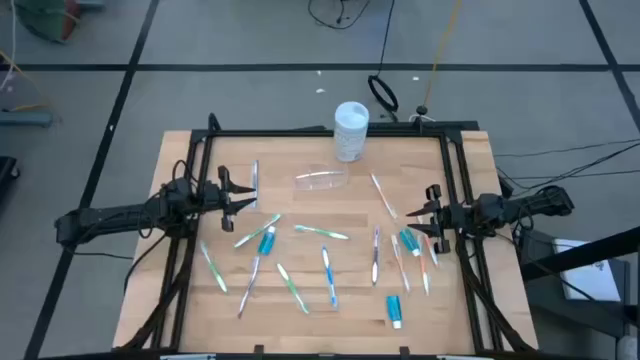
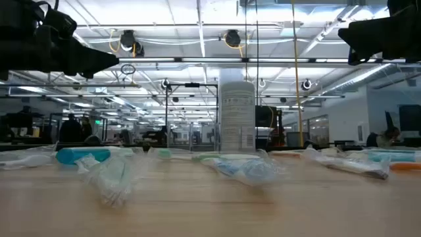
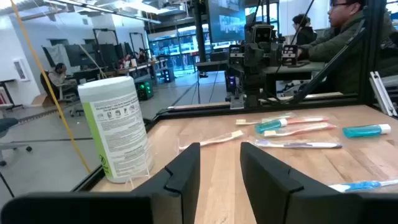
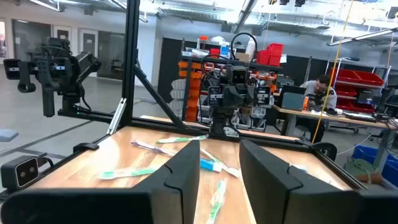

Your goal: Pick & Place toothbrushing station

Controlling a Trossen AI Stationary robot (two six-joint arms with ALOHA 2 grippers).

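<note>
The toothbrushing station [image 1: 320, 180], a small clear plastic holder, lies flat on the wooden table just in front of the white lidded tub [image 1: 350, 130]. No gripper touches it. My left gripper [image 1: 250, 190] hovers over the table's left side, to the left of the holder. It is open, and nothing lies between its fingers [image 3: 186, 171]. My right gripper [image 1: 412, 213] hovers over the right side, above some toothbrushes. It is open too, with nothing between its fingers [image 4: 183, 171]. The two grippers face each other across the table.
Several toothbrushes [image 1: 325, 232] and toothpaste tubes [image 1: 266, 240] [image 1: 394, 310] lie scattered over the table's middle and near part. The white tub [image 3: 118, 127] stands at the far edge. A black frame [image 1: 330, 132] runs along the table's edges. A person sits beyond the table [image 3: 348, 25].
</note>
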